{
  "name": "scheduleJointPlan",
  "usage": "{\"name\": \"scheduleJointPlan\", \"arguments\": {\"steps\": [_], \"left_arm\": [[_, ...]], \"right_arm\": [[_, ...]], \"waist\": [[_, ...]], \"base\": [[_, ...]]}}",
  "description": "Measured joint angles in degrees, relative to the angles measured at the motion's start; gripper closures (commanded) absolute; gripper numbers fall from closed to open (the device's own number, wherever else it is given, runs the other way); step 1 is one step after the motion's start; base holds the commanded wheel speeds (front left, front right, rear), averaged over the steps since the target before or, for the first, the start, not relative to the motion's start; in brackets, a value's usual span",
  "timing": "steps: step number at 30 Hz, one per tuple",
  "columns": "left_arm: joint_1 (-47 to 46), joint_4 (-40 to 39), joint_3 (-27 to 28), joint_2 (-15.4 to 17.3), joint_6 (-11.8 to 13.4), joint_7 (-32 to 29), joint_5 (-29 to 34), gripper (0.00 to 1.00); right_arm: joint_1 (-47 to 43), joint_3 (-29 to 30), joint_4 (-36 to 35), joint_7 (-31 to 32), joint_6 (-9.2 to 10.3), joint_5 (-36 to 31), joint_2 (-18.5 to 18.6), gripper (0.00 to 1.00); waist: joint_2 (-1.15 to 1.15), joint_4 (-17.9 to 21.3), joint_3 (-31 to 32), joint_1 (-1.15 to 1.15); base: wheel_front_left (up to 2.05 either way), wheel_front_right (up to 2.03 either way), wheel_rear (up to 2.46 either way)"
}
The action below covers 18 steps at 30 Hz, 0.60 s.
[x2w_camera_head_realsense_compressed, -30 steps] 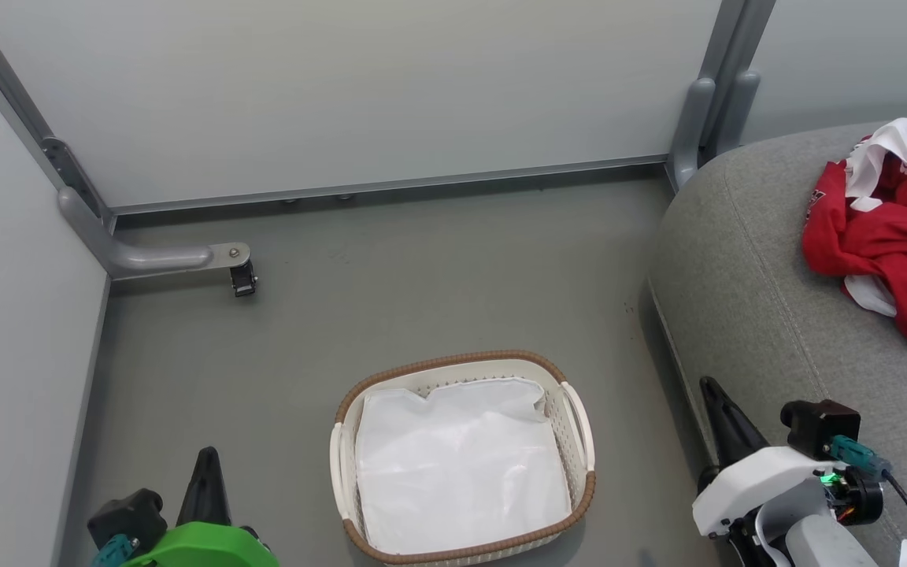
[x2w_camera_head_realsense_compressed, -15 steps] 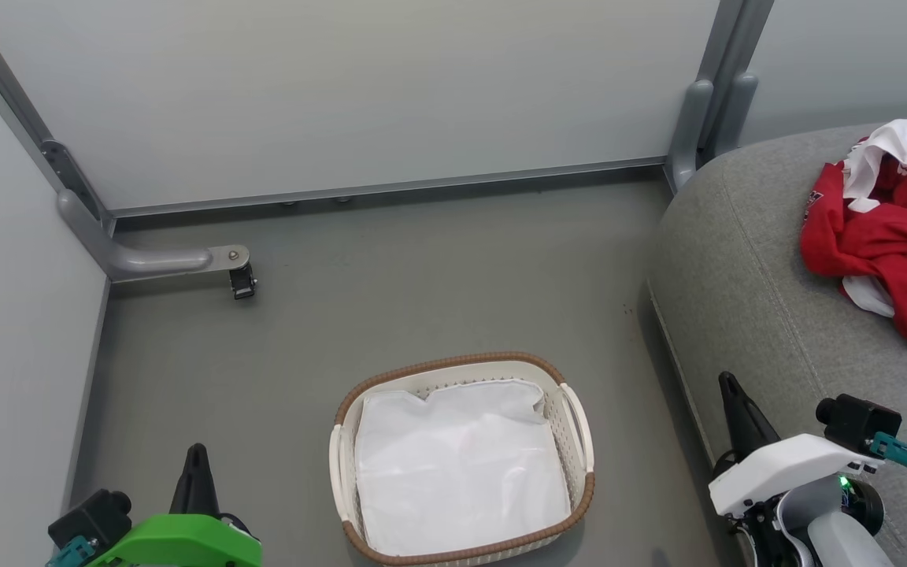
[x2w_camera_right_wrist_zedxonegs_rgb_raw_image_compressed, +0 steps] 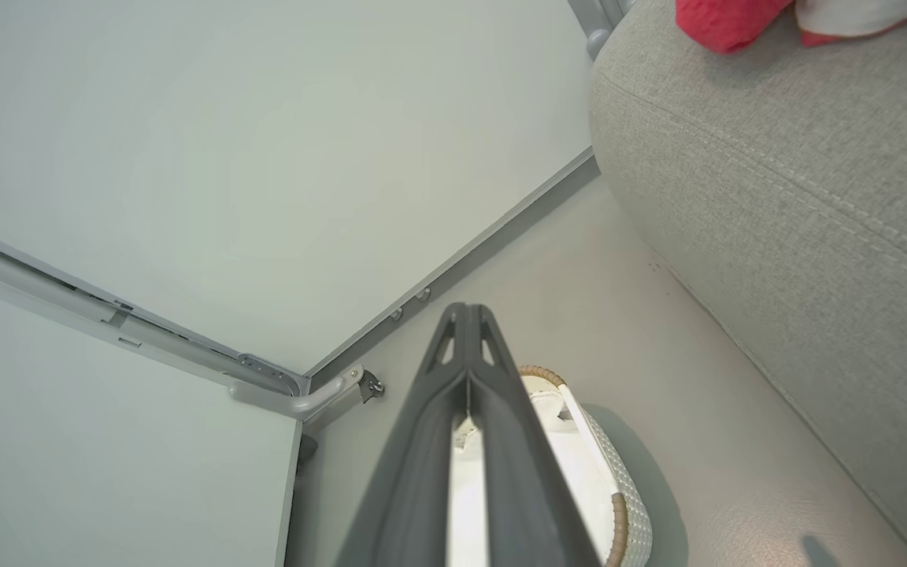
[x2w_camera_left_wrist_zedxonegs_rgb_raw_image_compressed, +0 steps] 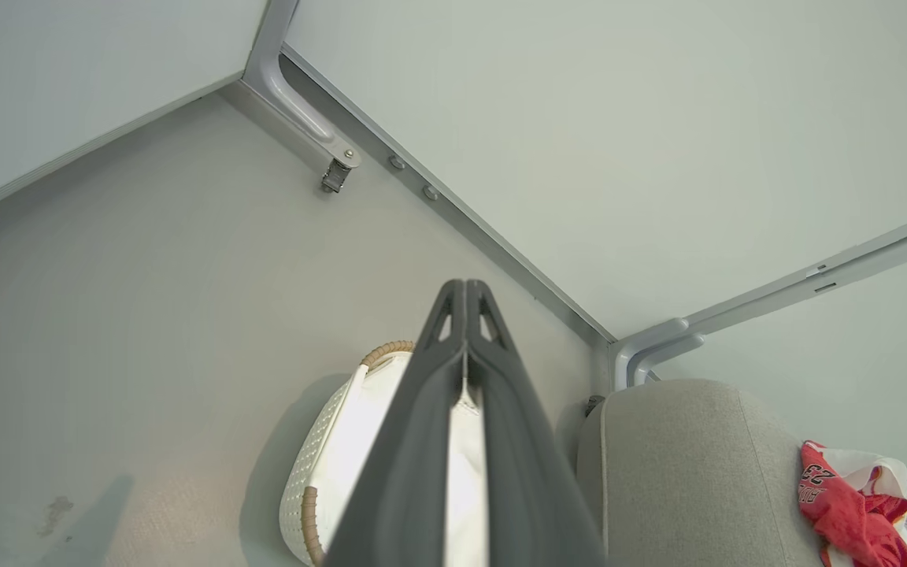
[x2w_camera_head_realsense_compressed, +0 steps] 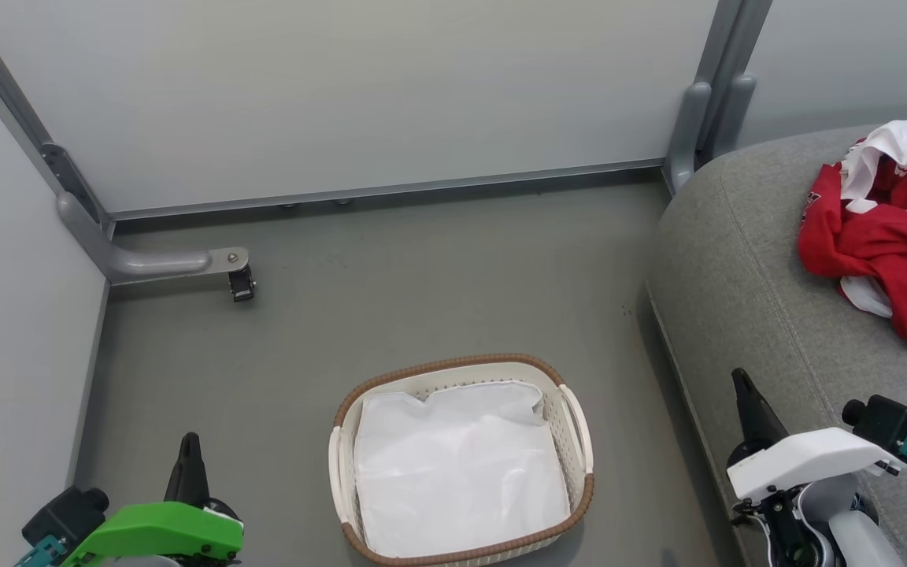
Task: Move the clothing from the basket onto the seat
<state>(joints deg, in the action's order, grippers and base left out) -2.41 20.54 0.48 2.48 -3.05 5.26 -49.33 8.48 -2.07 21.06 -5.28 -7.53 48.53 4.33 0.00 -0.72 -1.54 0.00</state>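
The clothing (x2w_camera_head_realsense_compressed: 886,244), crumpled red fabric w/ white panels, is seen lying on top of the seat (x2w_camera_head_realsense_compressed: 745,299), well back from its rounded front edge and well apart from the basket (x2w_camera_head_realsense_compressed: 453,364). The basket is set on the floor (x2w_camera_head_realsense_compressed: 422,276) beside the seat, w/ the white liner (x2w_camera_head_realsense_compressed: 461,465) alone visible inside. The transfer is thus judged done, or v. nearly so. The left gripper (x2w_camera_head_realsense_compressed: 188,445) is held low, to the basket's left, and the right gripper (x2w_camera_head_realsense_compressed: 739,382) is held close by the seat's near side. In both wrist views the fingers (x2w_camera_left_wrist_zedxonegs_rgb_raw_image_compressed: 414,457) are pressed together w/ nothing between them, i.e. both pincers closed & empty. Risks from here: the liner could be mistaken for a garment and pulled out, since it is loose & wrinkled like cloth. The seat's side could be scraped by the right arm, given how close it is held. The clothing is judged unlikely to slide, but a loose fold could be dragged off if caught by a passing finger. Hard to make out: the clothing is cut off by the head view's right edge, so its full extent can't be judged. Whether anything is tucked under the liner can't be told. Much of the basket is hidden behind the fingers in the wrist views. Of the lettering, only "23" is legible, in the left wrist view.
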Motion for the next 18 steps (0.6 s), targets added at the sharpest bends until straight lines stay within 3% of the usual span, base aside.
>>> {"name": "scheduleJointPlan", "arguments": {"steps": [18], "left_arm": [[-0.81,-1.74,1.64,0.02,-1.11,-3.19,-11.70,1.00]], "right_arm": [[-0.64,2.38,-1.91,3.26,0.01,12.03,-0.34,1.00]], "waist": [[0.00,0.15,0.28,0.00]], "base": [[0.00,0.00,0.00]]}}
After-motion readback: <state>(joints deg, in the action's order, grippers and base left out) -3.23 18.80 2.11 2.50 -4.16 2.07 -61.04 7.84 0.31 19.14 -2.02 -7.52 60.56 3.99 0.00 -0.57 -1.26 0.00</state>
